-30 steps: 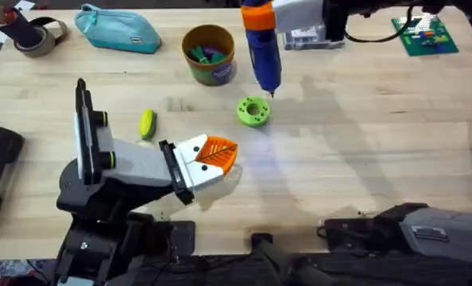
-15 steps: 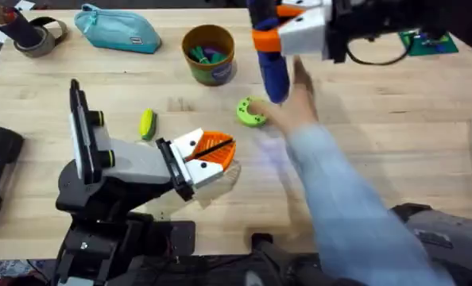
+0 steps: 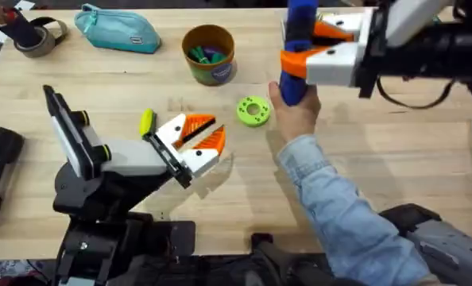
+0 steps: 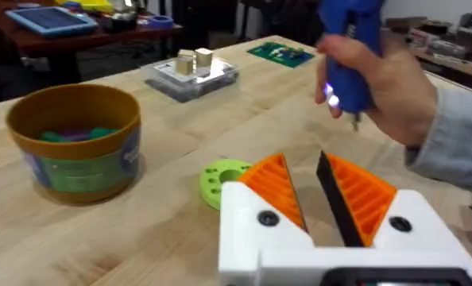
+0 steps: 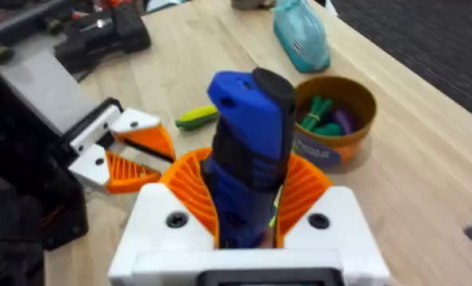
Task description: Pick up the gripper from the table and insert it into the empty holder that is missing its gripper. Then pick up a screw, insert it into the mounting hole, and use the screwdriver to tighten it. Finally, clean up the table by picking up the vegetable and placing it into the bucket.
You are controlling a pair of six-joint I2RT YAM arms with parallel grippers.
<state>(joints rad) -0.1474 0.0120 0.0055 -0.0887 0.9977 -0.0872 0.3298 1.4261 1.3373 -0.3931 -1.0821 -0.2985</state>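
Right now your right gripper is clamping its orange ribbed fingers around the screwdriver, holding the blue handle upright above the far middle of the table, just right of the bucket. A person's hand is wrapping the lower end of that blue handle from below, its denim sleeve running back toward the near edge. The white mount and dark arm behind your right gripper are stretching off to the far right.

Your left gripper is holding its two orange fingers parted, with nothing between them, hovering over the wood near the left middle. Behind them the white holder is angling back toward the left base. The yellow-green vegetable is lying just beside the left gripper's far side, and the lime-green round disc is sitting between the left gripper and the hand. The bucket is standing at the far middle with colourful bits inside, and the teal pouch is lying to its left.

Compared with a second ago, the screwdriver has shifted right and its tip has lifted away from the disc; the hand has arrived and taken hold. Your left arm has tilted its fingers farther up and back, and they have spread apart.
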